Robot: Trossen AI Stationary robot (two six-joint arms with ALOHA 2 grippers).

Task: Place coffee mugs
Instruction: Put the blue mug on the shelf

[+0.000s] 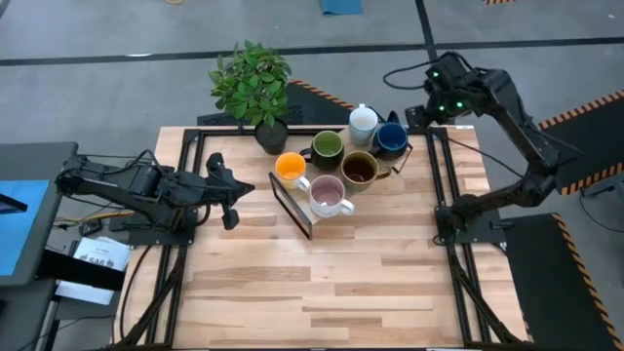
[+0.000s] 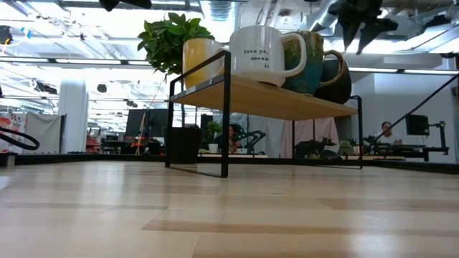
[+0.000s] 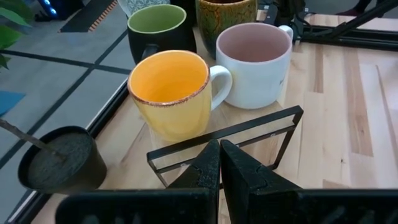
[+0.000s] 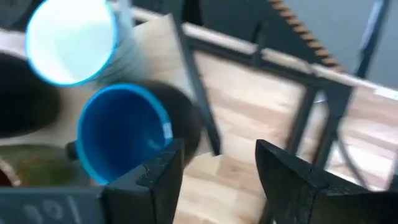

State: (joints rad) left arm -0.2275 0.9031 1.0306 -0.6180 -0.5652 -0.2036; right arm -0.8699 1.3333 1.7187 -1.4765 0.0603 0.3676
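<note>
all six coffee mugs sit together on the small wooden shelf with a black metal frame, just above the centre of the high view: the orange mug and the pale pink mug at the near edge, the dark green mug and the brown-olive mug behind them, and the white mug and the dark blue mug farthest back, close together and some touching. judged from that, the placing looks finished or nearly so; no mug stands loose on the table and neither arm carries one, so what is left seems only to draw the arms away. the left gripper is held up at centre left of the high view, beside the shelf's near end, its jaws pressed together with nothing between them. the right gripper hangs at the upper right of the high view, above the table's far right corner and just past the blue mug, its jaws spread wide and empty. the table is pale wood planks with a black frame along its sides, bare across its lower half. a dark pot with a green plant stands at the far edge, left of the mugs. the low view shows a bright workshop behind, with a seated person far off at the right.
</note>
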